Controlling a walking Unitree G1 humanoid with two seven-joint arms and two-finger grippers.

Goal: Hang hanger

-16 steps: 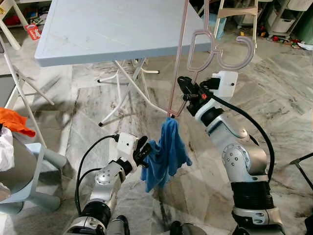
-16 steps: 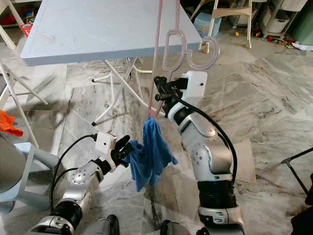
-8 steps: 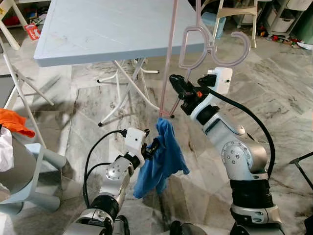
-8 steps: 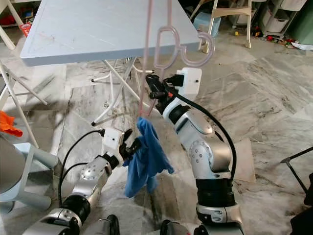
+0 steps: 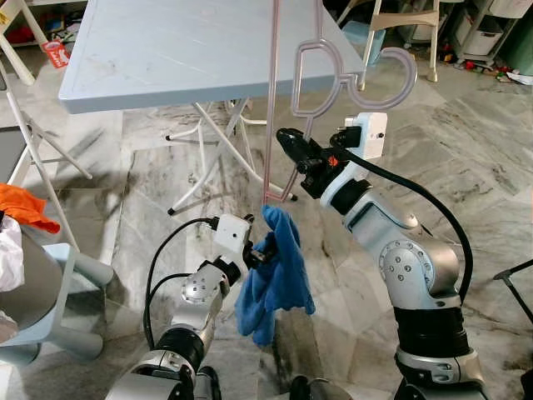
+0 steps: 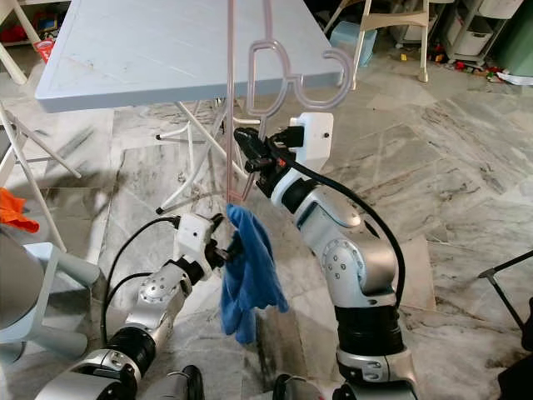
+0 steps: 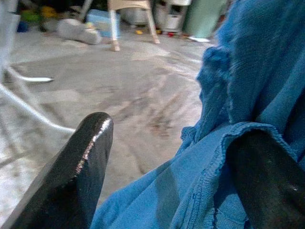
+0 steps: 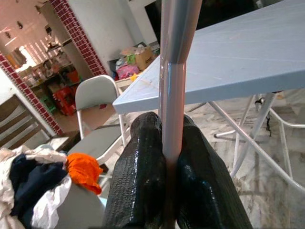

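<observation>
In the left eye view, a pale pink hanger (image 5: pixel 310 79) is held upright in front of the light blue folding table (image 5: pixel 166 50), its hook curling just off the table's near right corner. Its lower bar is pinched by the right gripper (image 5: pixel 293 150), below the table's edge. A blue cloth (image 5: pixel 276 271) is draped from the hanger's bottom corner, lower still than the table. The cloth's side is met by the left gripper (image 5: pixel 260 250).

In the left wrist view, the black fingers (image 7: pixel 76 171) are seen spread wide, with blue cloth (image 7: pixel 248 95) lying between them.

In the right wrist view, the two fingers (image 8: pixel 143 176) are closed tightly on the hanger's bar (image 8: pixel 172 95), the table (image 8: pixel 228 67) behind it.
</observation>
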